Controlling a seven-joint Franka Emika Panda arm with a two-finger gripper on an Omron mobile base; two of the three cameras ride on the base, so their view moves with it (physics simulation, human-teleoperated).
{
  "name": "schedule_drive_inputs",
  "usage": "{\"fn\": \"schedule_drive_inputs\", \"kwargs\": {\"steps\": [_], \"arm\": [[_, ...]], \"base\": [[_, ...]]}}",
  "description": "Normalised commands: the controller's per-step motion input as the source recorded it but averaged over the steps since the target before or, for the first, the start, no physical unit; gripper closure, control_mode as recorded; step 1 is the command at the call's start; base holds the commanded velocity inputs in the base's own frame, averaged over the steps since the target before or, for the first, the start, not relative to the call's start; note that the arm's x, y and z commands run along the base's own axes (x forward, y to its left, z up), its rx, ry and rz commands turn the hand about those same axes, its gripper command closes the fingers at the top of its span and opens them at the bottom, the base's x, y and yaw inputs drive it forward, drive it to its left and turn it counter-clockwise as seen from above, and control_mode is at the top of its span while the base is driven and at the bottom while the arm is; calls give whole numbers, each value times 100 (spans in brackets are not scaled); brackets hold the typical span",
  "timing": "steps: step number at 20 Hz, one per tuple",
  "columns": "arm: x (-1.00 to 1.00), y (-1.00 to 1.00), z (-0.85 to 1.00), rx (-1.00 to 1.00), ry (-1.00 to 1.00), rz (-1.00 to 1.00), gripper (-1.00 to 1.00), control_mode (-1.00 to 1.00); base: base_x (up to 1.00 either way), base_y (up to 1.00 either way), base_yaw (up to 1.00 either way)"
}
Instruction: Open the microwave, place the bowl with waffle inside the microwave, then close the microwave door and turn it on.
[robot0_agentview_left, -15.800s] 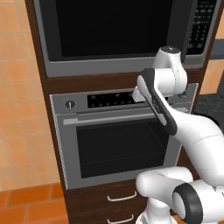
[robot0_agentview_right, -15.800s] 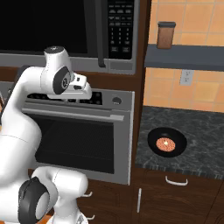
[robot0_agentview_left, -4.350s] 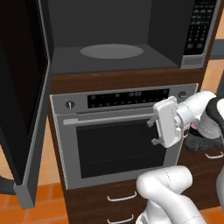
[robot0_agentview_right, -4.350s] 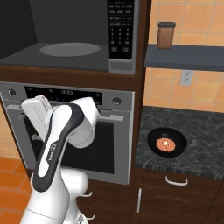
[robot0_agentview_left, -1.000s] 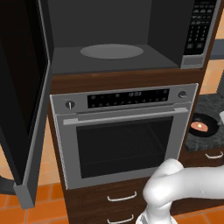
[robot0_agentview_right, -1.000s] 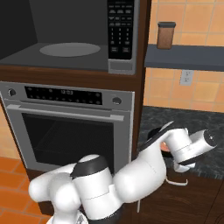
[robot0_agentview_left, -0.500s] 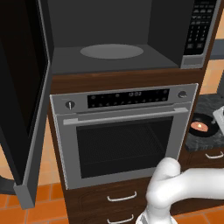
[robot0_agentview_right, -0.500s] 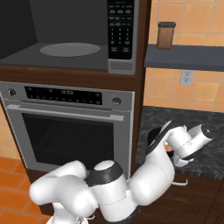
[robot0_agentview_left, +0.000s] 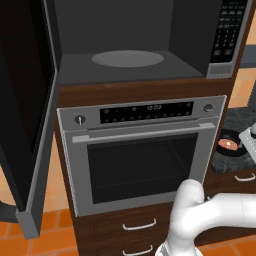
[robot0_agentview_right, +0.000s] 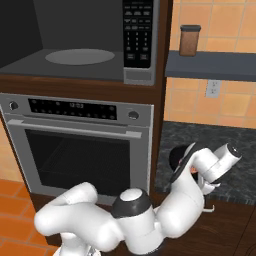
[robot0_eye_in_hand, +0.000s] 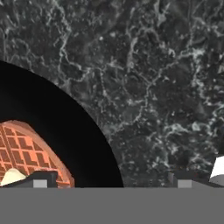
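Observation:
The microwave (robot0_agentview_left: 130, 60) stands open, and the microwave door (robot0_agentview_left: 25, 125) is swung out to the left, baring the grey turntable. To the right of the oven, the black bowl (robot0_agentview_left: 231, 145) with the orange waffle (robot0_agentview_left: 227, 144) sits on the dark counter. In the hand view my gripper (robot0_eye_in_hand: 112, 180) is open just above the bowl (robot0_eye_in_hand: 57, 131). One fingertip (robot0_eye_in_hand: 40, 179) is over the waffle (robot0_eye_in_hand: 26, 151); the other is over the bare counter outside the rim. In the right base view my arm hides most of the bowl (robot0_agentview_right: 176, 157).
Below the microwave is the silver oven (robot0_agentview_left: 140, 150), with wooden drawers (robot0_agentview_left: 137, 226) under it. The speckled granite counter (robot0_agentview_right: 235, 145) runs right of the oven. A brown jar (robot0_agentview_right: 189, 40) stands on a shelf above it, near a wall outlet (robot0_agentview_right: 213, 89).
My hand has swung right and come down over the bowl, and now covers more of it in the right base view. The jaws stay open. The microwave has been opened.

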Motion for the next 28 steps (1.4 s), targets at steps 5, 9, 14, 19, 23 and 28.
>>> {"fn": "schedule_drive_inputs", "kwargs": {"steps": [5,9,14,19,23,28], "arm": [[0,0,-17,0,2,0,-100,-100],[0,4,-2,0,0,0,100,-100],[-12,6,0,0,0,-1,100,-100],[-46,0,29,-2,-4,-15,100,-100],[-47,1,69,-8,-8,-26,100,-100],[-62,3,94,-18,-13,-18,100,-100]], "base": [[0,0,0],[0,0,0],[0,0,0],[0,0,0],[0,0,0],[0,0,0]]}}
